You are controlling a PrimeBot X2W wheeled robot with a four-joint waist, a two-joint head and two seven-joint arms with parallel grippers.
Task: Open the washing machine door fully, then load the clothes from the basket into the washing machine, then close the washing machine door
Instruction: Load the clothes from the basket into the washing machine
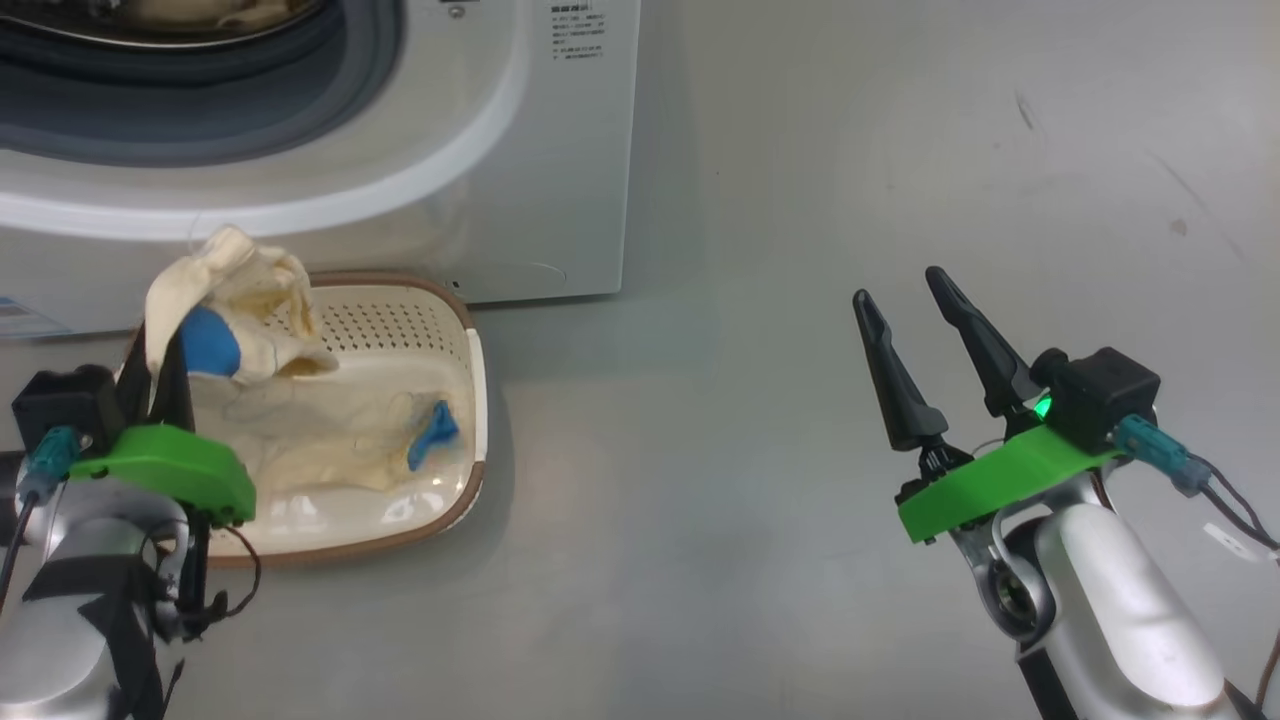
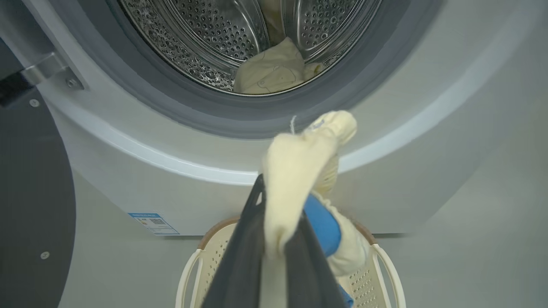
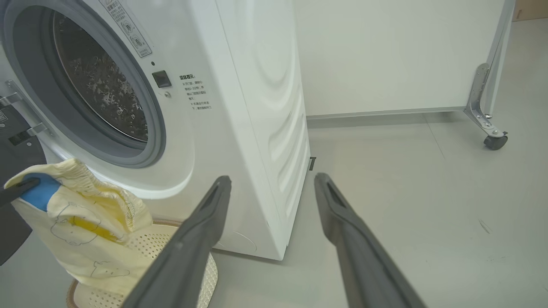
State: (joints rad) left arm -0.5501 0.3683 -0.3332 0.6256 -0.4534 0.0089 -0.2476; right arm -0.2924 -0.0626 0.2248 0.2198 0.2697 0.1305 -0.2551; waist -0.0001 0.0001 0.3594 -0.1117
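The left gripper (image 2: 280,222) is clamped on a bunched fold of a cream garment (image 1: 240,290) near its blue patch (image 1: 210,340), raised just above the basket (image 1: 478,380) in front of the washing machine (image 1: 560,150). The garment's lower part drapes down into the basket. The main risk is a narrow pinch: the soft fabric may slip out on the way up. The hanging tail may also drag the light basket, or catch on the grey rubber seal (image 2: 239,119) and drop to the floor (image 1: 750,450) short of the drum (image 2: 205,38), where one piece (image 2: 269,70) already lies. The washing machine door (image 2: 30,192) stands open at the left. The right gripper (image 1: 898,284) is spread wide and empty, well apart.
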